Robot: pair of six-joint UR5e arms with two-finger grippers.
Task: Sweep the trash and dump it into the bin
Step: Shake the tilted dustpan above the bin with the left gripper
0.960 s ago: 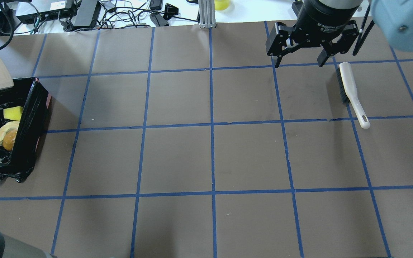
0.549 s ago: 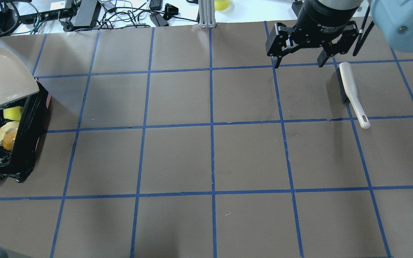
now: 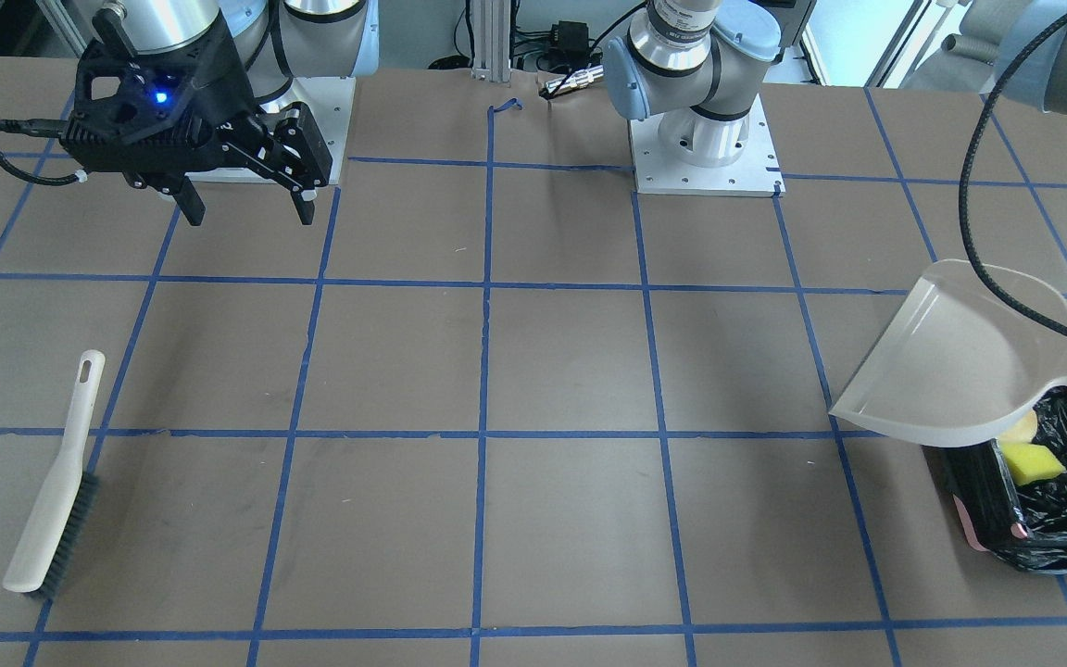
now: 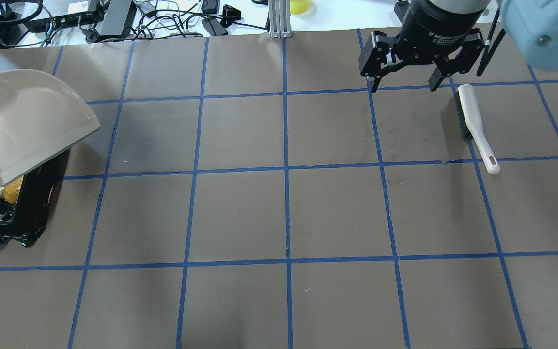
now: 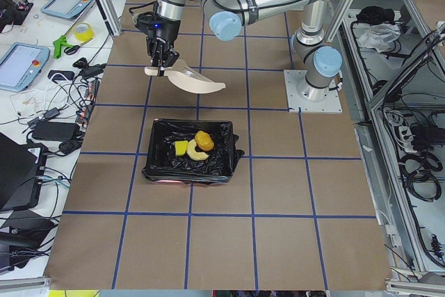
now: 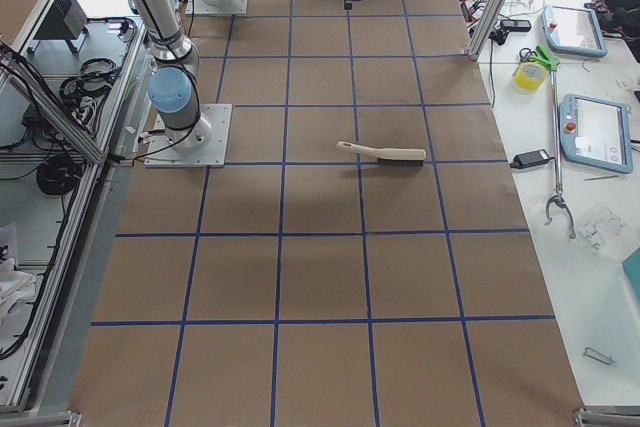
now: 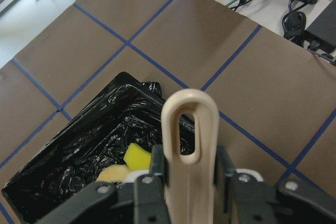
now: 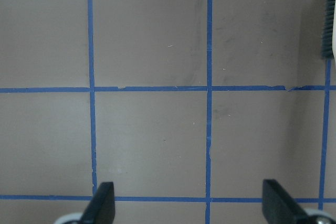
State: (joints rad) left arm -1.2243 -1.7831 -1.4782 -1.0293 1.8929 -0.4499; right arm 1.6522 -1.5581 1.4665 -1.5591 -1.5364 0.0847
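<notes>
The bin (image 5: 158, 169), lined with black plastic, holds all the trash: an orange lump (image 5: 204, 140), a tan crescent (image 5: 195, 149) and a yellow-green wedge (image 5: 181, 148). The bin also shows in the overhead view (image 4: 37, 194) and the front view (image 3: 964, 477). My left gripper (image 7: 190, 177) is shut on the handle of the beige dustpan (image 4: 22, 121). It holds the pan, which looks empty, tilted above the bin. My right gripper (image 4: 403, 86) is open and empty, hovering just left of the beige hand brush (image 4: 472, 126).
The brush lies flat on the brown, blue-taped table (image 4: 284, 208) at the far right. Cables and power boxes (image 4: 114, 19) sit beyond the table's far edge. The robot bases (image 3: 705, 139) stand at the near side.
The dustpan has swung right into the overhead view over the bin. It now hides the wedge and most of the crescent there. The right arm and brush have not moved.
</notes>
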